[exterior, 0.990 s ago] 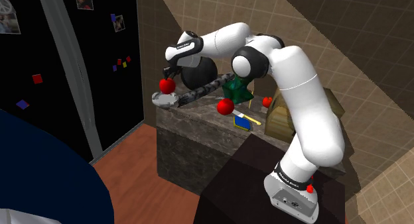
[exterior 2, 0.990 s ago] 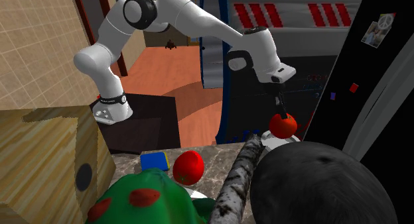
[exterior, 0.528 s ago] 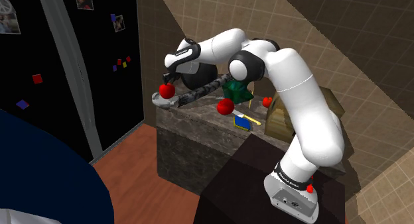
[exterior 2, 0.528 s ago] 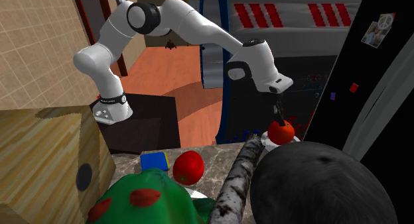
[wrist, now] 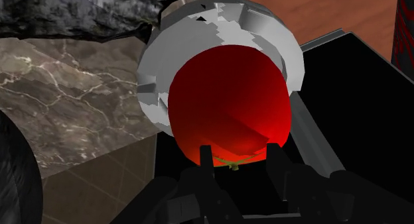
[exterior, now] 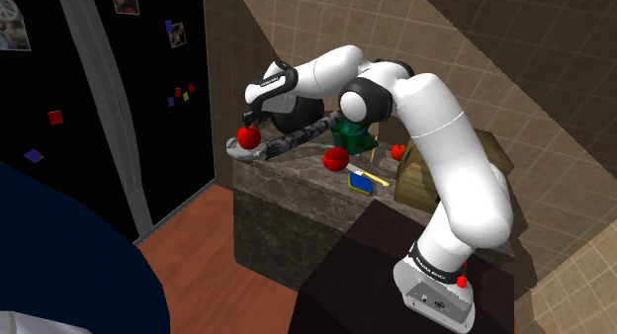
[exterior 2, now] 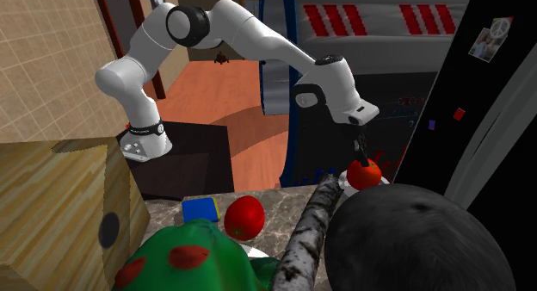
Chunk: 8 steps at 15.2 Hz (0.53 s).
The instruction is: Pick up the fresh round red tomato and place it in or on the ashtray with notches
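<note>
A round red tomato [exterior: 248, 136] [exterior 2: 365, 173] [wrist: 229, 113] hangs from my black gripper [exterior: 250, 124] [exterior 2: 361, 157] [wrist: 239, 156], which is shut on its top by the green stem. Directly under it lies the grey notched ashtray [exterior: 238, 150] [exterior 2: 346, 185] [wrist: 265, 24] at the counter's end corner. In the wrist view the tomato covers most of the ashtray's bowl, with the rim showing around it. Whether it touches the bowl I cannot tell.
On the marble counter [exterior: 287, 184] are a second red tomato [exterior: 335, 159] [exterior 2: 244, 216], a dark mottled stick [exterior: 297, 136], a black round object [exterior: 292, 110], a green figure [exterior: 353, 134], a blue and yellow sponge [exterior: 362, 181] and a wooden box [exterior: 420, 174]. The ashtray overhangs the counter edge above the floor.
The gripper has come down with the tomato, from above the ashtray to right at it. Most of the drop happened earlier; the last half second shows only a slight move.
</note>
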{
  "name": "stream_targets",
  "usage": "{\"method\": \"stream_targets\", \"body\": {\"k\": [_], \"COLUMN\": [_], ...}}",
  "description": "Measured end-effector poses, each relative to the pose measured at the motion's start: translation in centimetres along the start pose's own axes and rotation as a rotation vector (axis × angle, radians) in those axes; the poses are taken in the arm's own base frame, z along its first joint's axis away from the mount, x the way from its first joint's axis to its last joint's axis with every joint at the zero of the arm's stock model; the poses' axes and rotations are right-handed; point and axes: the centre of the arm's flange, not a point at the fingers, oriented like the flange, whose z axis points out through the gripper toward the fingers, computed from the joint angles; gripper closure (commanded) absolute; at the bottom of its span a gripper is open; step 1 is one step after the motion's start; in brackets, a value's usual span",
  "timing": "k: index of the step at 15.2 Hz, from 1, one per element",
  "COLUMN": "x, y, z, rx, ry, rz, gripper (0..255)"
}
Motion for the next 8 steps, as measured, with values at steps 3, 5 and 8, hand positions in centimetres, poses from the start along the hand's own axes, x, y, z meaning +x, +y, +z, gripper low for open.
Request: {"method": "stream_targets", "body": {"k": [3,5,8], "x": [0.0,0.01,-0.03], "y": [0.0,0.0,0.01], "z": [-0.01,-0.01,-0.62], "rx": [0.0,0.0,0.0], "ry": [0.0,0.0,-0.001], "rz": [0.0,0.0,0.0], "gripper": [0,0,0]}}
